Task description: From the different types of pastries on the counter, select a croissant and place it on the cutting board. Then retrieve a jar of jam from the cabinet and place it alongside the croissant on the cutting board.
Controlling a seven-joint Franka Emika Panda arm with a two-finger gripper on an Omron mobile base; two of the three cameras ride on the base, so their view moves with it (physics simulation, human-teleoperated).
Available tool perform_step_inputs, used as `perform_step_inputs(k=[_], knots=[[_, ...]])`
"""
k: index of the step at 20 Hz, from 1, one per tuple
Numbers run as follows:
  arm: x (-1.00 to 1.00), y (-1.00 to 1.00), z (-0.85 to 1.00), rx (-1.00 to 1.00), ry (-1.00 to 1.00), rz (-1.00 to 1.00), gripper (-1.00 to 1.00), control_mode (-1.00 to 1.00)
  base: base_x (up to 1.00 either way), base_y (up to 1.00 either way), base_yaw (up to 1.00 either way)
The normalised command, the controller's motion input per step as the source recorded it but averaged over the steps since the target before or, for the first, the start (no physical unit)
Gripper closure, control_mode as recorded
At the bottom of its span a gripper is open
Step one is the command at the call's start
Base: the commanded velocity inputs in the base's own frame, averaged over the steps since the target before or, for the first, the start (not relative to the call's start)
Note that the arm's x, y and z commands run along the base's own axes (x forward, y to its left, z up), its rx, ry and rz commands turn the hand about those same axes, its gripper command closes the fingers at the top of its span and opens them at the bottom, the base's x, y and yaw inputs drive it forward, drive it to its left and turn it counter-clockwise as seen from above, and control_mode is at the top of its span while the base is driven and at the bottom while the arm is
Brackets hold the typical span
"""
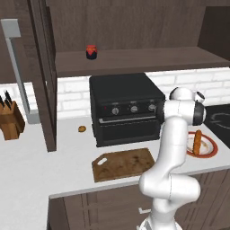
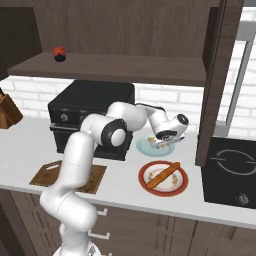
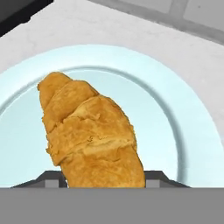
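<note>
Right of the black oven (image 2: 90, 117) on the counter (image 2: 30, 145), the gripper (image 2: 161, 144) is down over the pale blue plate (image 3: 192, 131), fingers narrowed either side of the croissant (image 3: 92, 135) lying there, grip uncertain, cutting board (image 1: 123, 164) lying before the oven.

My claw (image 2: 161, 143) is low over the pale plate (image 2: 145, 146), w/ the oven (image 2: 75, 112) tight on one side and the cabinet's tall panel (image 2: 217, 85) on the other, so it's a narrow slot. Red plate (image 2: 163, 186) w/ stick pastry (image 2: 162, 175) sits just in front. Counter (image 1: 27, 166) round the board (image 1: 123, 162) is bare, board top free. Shelf (image 1: 134, 60) wide open beside the jar (image 1: 91, 52); knife block (image 1: 11, 119) well off to the side
</note>
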Motion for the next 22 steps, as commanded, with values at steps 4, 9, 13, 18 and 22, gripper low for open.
perform_step_inputs(k=[4,9,13,18,22], knots=[[-0.71,0.00,0.01,0.17,-0.06,0.02,1.00,-1.00,0.00,0.00,0.00],[-0.90,0.00,0.34,0.14,-0.15,0.06,1.00,-1.00,0.00,0.00,0.00],[-0.91,0.00,0.59,0.07,-0.18,0.11,1.00,-1.00,0.00,0.00,0.00],[-1.00,0.00,0.65,0.02,-0.19,0.15,1.00,-1.00,0.00,0.00,0.00],[-0.88,0.21,0.59,0.03,-0.12,0.22,1.00,-1.00,0.00,0.00,0.00]])
